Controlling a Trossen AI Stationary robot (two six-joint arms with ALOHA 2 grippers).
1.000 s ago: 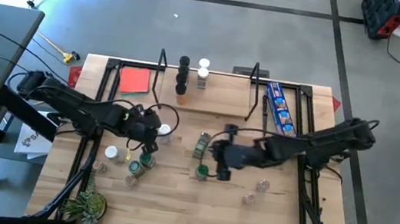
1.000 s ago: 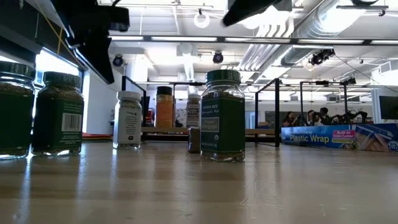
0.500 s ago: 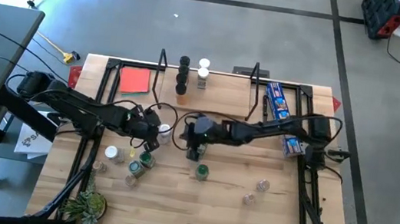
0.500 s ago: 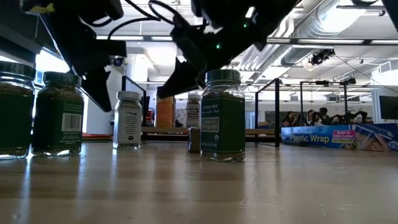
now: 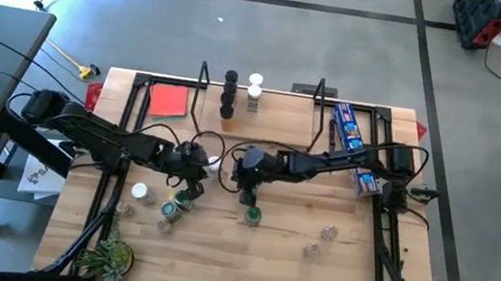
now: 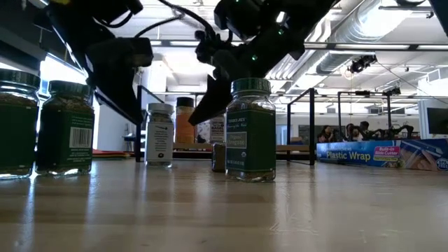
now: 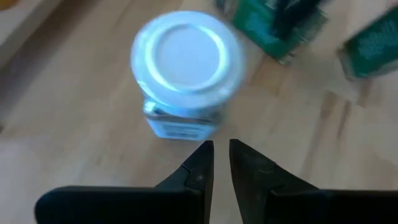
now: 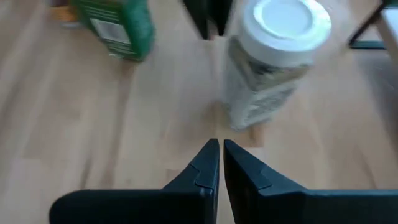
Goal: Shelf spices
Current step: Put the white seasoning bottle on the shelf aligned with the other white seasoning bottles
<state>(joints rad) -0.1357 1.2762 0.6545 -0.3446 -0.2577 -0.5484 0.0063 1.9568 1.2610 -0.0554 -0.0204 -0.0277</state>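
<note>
Mid-table, both my end effectors are hanging around the white-lid jar (image 5: 212, 164), which is standing upright on the table (image 5: 350, 270), well short of the shelf (image 5: 273, 119). My left end effector (image 7: 221, 163) is nearly clenched just beside it, grasping nothing. My right end effector (image 8: 220, 158) is sitting clenched and empty too, opposite side.
</note>
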